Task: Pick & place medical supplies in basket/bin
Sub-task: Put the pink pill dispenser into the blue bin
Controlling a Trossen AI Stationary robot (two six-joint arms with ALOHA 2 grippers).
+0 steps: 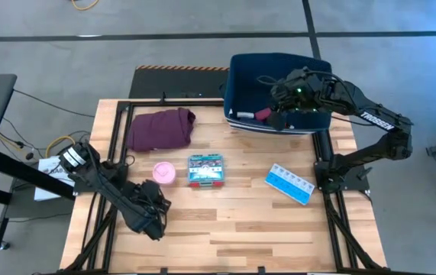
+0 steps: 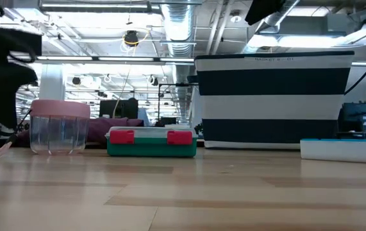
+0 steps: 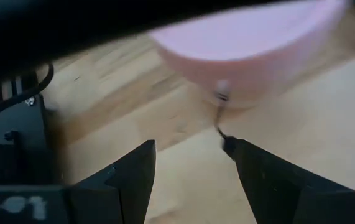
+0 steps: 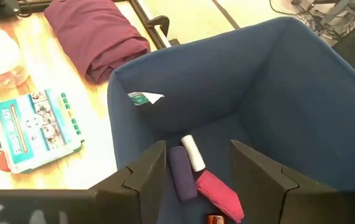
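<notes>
The navy bin (image 1: 242, 85) stands at the table's far right edge; its striped wall (image 2: 272, 99) shows in the low view. My right gripper (image 1: 277, 116) hangs open over the bin's opening (image 4: 197, 163). Below it on the bin's floor lie a purple roll (image 4: 182, 175), a white roll (image 4: 193, 153), a maroon roll (image 4: 219, 194) and a red cap (image 4: 214, 219). A white packet (image 4: 145, 98) clings to the inner wall. My left gripper (image 1: 156, 202) is open near the table's left, just short of the pink-lidded clear jar (image 3: 252, 50), touching nothing.
On the table lie the pink-lidded clear jar (image 1: 164, 172), the teal box (image 1: 205, 169) with red latches (image 2: 150, 136), the blue-white pill organizer (image 1: 289, 184) and a folded maroon cloth (image 1: 161, 127). Bare wood stretches along the near edge (image 1: 233, 244).
</notes>
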